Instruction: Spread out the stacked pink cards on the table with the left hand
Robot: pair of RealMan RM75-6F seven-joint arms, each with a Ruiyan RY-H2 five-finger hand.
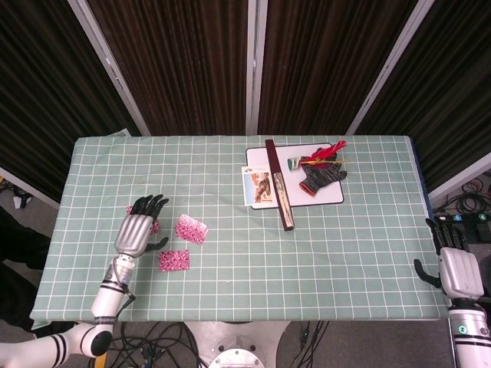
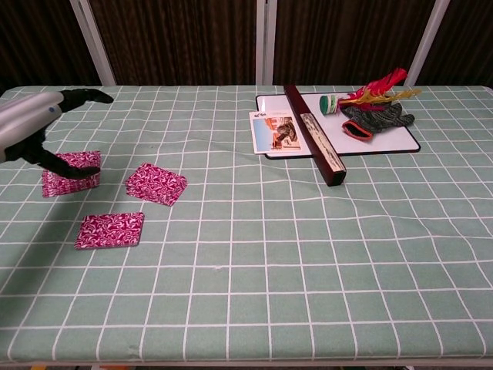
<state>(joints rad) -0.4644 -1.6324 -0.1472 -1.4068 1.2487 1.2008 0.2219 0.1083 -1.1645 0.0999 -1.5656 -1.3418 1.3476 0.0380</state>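
Fingers [image 1: 149,203] of the left hand [image 1: 134,233] are spread, holding nothing, above the leftmost of three pink cards [image 2: 156,183] lying apart at the desk's [image 2: 308,254] left. Spreading looks essentially finished.
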